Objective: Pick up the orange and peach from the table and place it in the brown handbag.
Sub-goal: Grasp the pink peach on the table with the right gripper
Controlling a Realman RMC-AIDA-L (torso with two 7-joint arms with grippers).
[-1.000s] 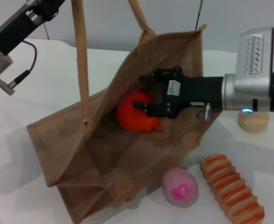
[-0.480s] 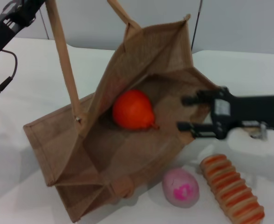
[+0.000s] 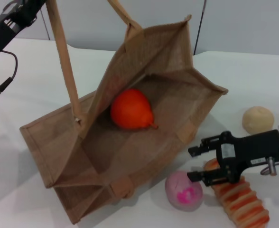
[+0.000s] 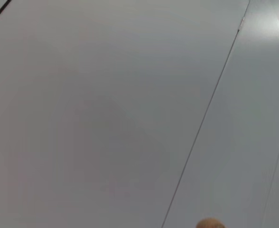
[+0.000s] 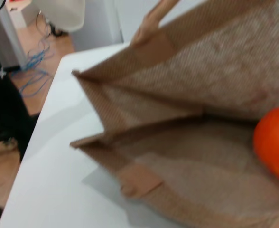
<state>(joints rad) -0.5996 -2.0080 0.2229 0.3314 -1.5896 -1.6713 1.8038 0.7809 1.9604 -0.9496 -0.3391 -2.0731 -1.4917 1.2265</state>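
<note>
The orange (image 3: 130,109) lies inside the brown handbag (image 3: 59,156), which rests tilted on the table with its mouth held up. In the right wrist view the orange (image 5: 274,142) shows against the brown handbag (image 5: 215,90). The pink peach (image 3: 183,191) sits on the table just outside the bag's near corner. My right gripper (image 3: 194,164) hovers open just right of and above the peach, outside the bag, nothing between its fingers. My left arm (image 3: 6,26) reaches in at the top left by a strap handle (image 3: 63,52); its gripper is out of view.
An orange-and-cream ridged loaf (image 3: 239,202) lies right of the peach, partly under my right gripper. A beige round lump (image 3: 258,119) sits at the right. The white table (image 3: 253,71) stretches behind the bag.
My right gripper let go of the orange inside the bag, pulled back out to the right, then dropped toward the peach. The orange stayed in the bag. The bag's mouth stayed held up.
</note>
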